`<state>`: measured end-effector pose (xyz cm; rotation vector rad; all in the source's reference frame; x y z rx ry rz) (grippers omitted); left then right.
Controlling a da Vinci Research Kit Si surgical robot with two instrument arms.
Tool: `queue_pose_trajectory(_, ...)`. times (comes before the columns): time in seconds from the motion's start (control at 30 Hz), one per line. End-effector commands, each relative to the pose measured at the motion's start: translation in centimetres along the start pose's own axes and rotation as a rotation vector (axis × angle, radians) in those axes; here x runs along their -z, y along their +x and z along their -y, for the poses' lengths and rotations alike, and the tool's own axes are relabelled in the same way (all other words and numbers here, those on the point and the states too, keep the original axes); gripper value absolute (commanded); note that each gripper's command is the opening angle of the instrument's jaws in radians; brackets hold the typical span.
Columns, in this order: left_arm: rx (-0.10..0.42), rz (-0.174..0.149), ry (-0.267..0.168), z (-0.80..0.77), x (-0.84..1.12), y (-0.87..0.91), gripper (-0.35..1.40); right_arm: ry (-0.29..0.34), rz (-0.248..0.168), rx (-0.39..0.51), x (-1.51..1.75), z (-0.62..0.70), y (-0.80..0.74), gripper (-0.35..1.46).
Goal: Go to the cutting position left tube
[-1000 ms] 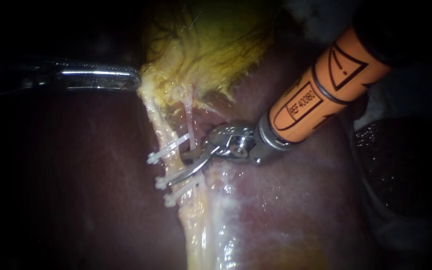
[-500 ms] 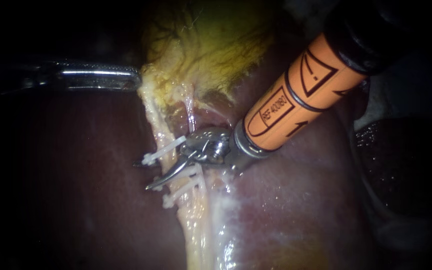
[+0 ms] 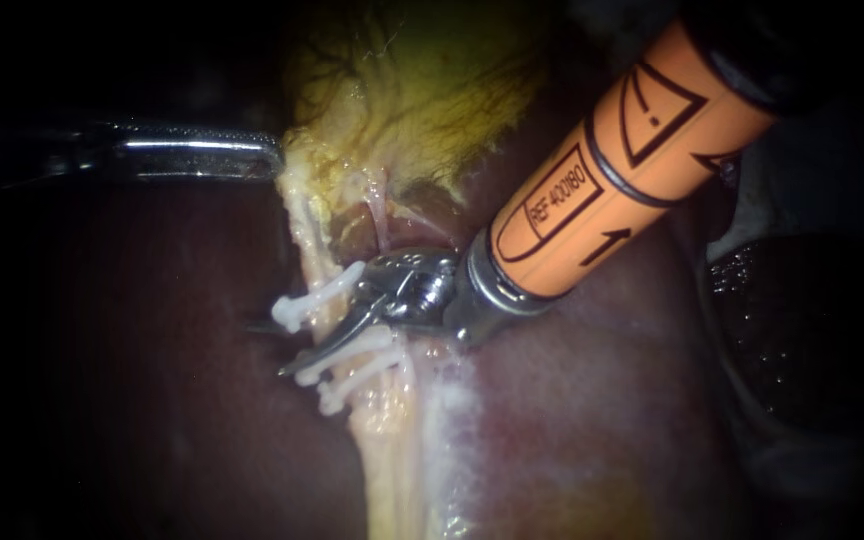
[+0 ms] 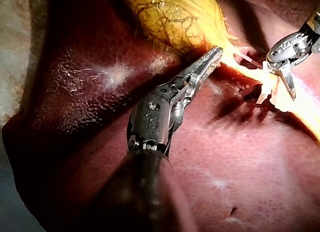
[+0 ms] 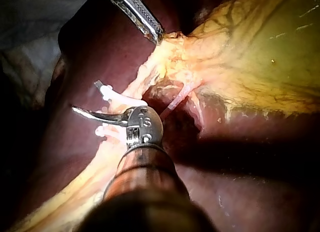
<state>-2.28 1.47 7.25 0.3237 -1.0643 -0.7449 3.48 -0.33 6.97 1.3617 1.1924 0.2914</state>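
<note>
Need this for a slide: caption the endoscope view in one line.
Right instrument, jaws open, straddles the left tube between its white clips; left instrument grips the gallbladder.

In the endoscope view the left instrument [image 3: 268, 160] fades into darkness toward the picture's edge, so its shaft cannot be made out. Its very end is buried in the edge of the gallbladder [image 3: 422, 90]. The far blade of the right instrument [image 3: 270, 348] is mostly hidden behind the left tube [image 3: 312, 240] and a white clip [image 3: 317, 298]; only a dark point shows beyond them. Its orange shaft [image 3: 612, 190] is cut off at the upper right. The lower clips [image 3: 352, 365] blur together, too close to count. Much of the liver [image 3: 132, 380] is lost in shadow.
</note>
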Motion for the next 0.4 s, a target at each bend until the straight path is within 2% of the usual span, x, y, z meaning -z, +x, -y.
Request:
queue_pose_trajectory(0.03, 0.0, 0.0, 0.0, 0.0, 0.0, 0.0, -0.35, 0.001, 0.002, 0.0, -0.01, 0.01, 0.01, 1.31)
queue_pose_trajectory(0.4, 0.0, 0.0, 0.0, 0.0, 0.0, 0.0, -0.35, 0.001, 0.002, 0.001, -0.02, 0.02, 0.0, 1.31)
